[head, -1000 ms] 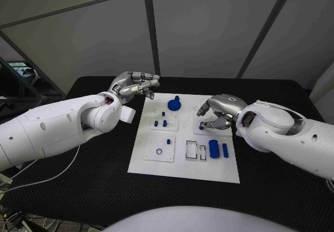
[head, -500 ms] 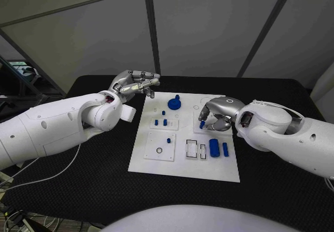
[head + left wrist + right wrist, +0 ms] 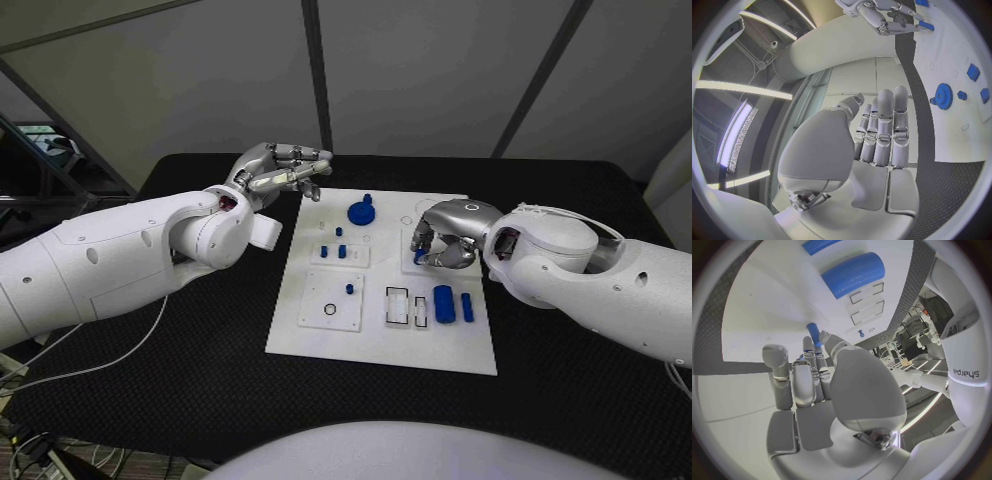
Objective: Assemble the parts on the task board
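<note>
The white task board [image 3: 378, 340] lies mid-table. My right hand [image 3: 447, 235] hovers low over its right side, and thumb and fingers pinch a small blue peg [image 3: 420, 257] that stands upright on the board; the same peg [image 3: 812, 333] shows between the fingertips in the right wrist view. A thick blue cylinder [image 3: 444, 303] and a slim blue bar [image 3: 466, 307] lie just nearer me. A blue gear [image 3: 361, 212] sits at the far middle. My left hand [image 3: 281, 172] is raised beyond the board's far left corner, fingers stretched side by side [image 3: 879, 130], holding nothing.
Small blue pegs [image 3: 333, 254] stand on a raised plate at the board's left, with one more peg [image 3: 349, 291] and a black ring [image 3: 330, 312] on the plate below it. Rectangular slots [image 3: 405, 307] are beside the cylinder. Black table [image 3: 173, 370] surrounds the board.
My right hand has shifted a little left and down, and its fingers have drawn in around the small blue peg. The left hand has stayed where it was.
</note>
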`<state>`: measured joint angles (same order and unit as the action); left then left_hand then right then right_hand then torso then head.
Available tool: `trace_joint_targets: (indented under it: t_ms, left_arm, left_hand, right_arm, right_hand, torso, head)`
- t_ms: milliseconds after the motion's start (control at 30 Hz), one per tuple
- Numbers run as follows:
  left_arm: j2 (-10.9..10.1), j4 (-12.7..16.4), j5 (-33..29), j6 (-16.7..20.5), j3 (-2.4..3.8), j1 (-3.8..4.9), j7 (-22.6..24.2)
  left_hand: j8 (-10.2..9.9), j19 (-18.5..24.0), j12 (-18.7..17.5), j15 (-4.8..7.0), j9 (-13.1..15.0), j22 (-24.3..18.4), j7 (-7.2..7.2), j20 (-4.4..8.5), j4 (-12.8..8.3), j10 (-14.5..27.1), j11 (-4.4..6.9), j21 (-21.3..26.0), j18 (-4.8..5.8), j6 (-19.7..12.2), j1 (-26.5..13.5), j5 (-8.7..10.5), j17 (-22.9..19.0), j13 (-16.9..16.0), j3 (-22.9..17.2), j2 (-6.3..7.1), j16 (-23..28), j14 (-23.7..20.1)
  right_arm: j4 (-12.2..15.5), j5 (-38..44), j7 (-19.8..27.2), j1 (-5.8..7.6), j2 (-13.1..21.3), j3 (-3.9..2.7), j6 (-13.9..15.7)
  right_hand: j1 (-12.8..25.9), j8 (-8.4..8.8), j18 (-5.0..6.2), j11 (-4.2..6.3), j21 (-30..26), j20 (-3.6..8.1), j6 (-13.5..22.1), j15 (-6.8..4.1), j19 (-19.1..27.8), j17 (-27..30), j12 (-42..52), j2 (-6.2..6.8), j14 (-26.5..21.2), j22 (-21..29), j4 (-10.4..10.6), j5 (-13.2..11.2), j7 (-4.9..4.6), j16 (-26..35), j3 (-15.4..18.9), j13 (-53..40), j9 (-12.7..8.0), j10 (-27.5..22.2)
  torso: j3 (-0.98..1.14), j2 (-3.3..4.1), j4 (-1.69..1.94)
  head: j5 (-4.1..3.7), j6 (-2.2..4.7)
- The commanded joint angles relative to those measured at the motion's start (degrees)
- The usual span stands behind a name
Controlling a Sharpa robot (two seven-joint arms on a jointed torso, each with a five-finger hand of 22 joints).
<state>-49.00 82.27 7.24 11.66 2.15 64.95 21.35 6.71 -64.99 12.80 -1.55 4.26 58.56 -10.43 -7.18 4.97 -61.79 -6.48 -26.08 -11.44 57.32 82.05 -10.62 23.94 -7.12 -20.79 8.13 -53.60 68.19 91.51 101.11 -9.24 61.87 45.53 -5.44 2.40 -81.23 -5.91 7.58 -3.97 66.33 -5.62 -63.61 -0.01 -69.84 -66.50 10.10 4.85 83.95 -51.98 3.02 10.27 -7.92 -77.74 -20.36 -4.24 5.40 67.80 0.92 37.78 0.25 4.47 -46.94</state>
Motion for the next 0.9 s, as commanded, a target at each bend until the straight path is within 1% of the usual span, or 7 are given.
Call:
trace_joint_targets:
  t_ms: [33, 433, 567, 733, 900]
  left_arm:
    - [0.09, 0.02, -0.15, -0.73, 0.03, 0.06, 0.06]
    - [0.12, 0.00, -0.15, -0.70, 0.03, 0.06, -0.09]
    - [0.09, -0.03, -0.15, -0.64, 0.03, 0.06, -0.12]
    - [0.07, -0.09, -0.15, -0.58, 0.03, 0.06, -0.13]
    - [0.03, -0.18, -0.15, -0.57, 0.03, 0.06, -0.14]
  left_hand:
    - [-0.17, 0.05, 0.17, -0.08, -0.05, -0.06, -0.04, 0.10, -0.39, 0.54, 0.00, 0.36, 1.05, -0.21, 0.52, -0.38, -0.06, 0.08, -0.09, -0.06, 0.35, -0.47]
    - [-0.15, 0.05, 0.21, -0.09, -0.05, -0.06, -0.06, 0.09, -0.36, 0.55, -0.01, 0.37, 1.05, -0.20, 0.50, -0.39, -0.08, 0.08, -0.11, -0.18, 0.34, -0.48]
    - [-0.15, 0.05, 0.23, -0.10, -0.05, -0.06, -0.07, 0.08, -0.37, 0.57, -0.01, 0.38, 1.05, -0.20, 0.52, -0.40, -0.09, 0.08, -0.14, -0.24, 0.34, -0.48]
    - [-0.14, 0.05, 0.26, -0.09, -0.05, -0.06, -0.08, 0.09, -0.41, 0.59, -0.01, 0.38, 1.04, -0.21, 0.59, -0.42, -0.10, 0.08, -0.18, -0.32, 0.33, -0.49]
    - [-0.14, 0.05, 0.28, -0.10, -0.05, -0.06, -0.09, 0.08, -0.43, 0.60, -0.02, 0.39, 1.04, -0.21, 0.62, -0.44, -0.12, 0.09, -0.21, -0.38, 0.33, -0.50]
  right_arm:
    - [-0.38, 0.59, -0.71, -0.05, -0.24, 0.09, -1.36]
    - [-1.10, 1.79, -1.93, -0.06, -0.97, 0.10, 0.01]
    - [-0.45, 2.09, -1.60, -0.06, -0.79, 0.10, 2.58]
    - [1.44, 1.73, -1.06, -0.07, -0.05, 0.11, 5.81]
    - [4.03, 1.28, -1.09, -0.06, 1.28, 0.08, 8.60]
  right_hand:
    - [-0.56, -0.18, -0.14, -0.03, 0.28, 0.10, -0.52, -0.54, -0.32, -0.03, -0.48, -0.64, 2.05, -0.11, -0.06, -0.37, 0.04, -0.29, -0.43, -0.03, 0.27, 0.68]
    - [-1.44, 0.13, -0.19, -0.05, 0.46, 0.22, -0.54, -0.55, -0.40, -0.28, -1.28, -0.51, 2.10, -0.35, -0.74, -0.54, -0.10, -0.46, -1.04, 0.08, 0.22, 0.95]
    - [-1.66, 0.01, -0.24, 0.04, 0.69, 0.22, -1.17, -0.65, -0.53, -0.22, -1.48, -0.64, 2.08, -0.66, -0.94, -0.29, -0.06, -0.46, -1.47, -0.02, 0.35, 1.79]
    - [-1.63, -0.08, -0.30, 0.15, 0.95, 0.25, -1.52, -0.73, -0.72, -0.43, -1.55, -0.58, 2.13, -1.04, -0.99, -0.32, 0.04, -0.60, -1.56, -0.10, 0.44, 2.25]
    - [-1.65, -0.10, -0.33, 0.18, 1.07, 0.26, -1.59, -0.75, -0.82, -0.59, -1.58, -0.55, 2.16, -1.22, -1.02, -0.30, 0.06, -0.69, -1.59, -0.11, 0.46, 2.34]
  torso:
    - [-0.02, -0.03, 0.01]
    - [-0.06, -0.11, 0.02]
    - [0.01, -0.14, -0.06]
    - [0.05, -0.19, -0.06]
    - [-0.03, -0.25, -0.02]
  head:
    - [-0.11, -0.14]
    - [-0.14, -0.20]
    - [-0.10, -0.06]
    - [-0.14, -0.04]
    - [-0.23, 0.19]
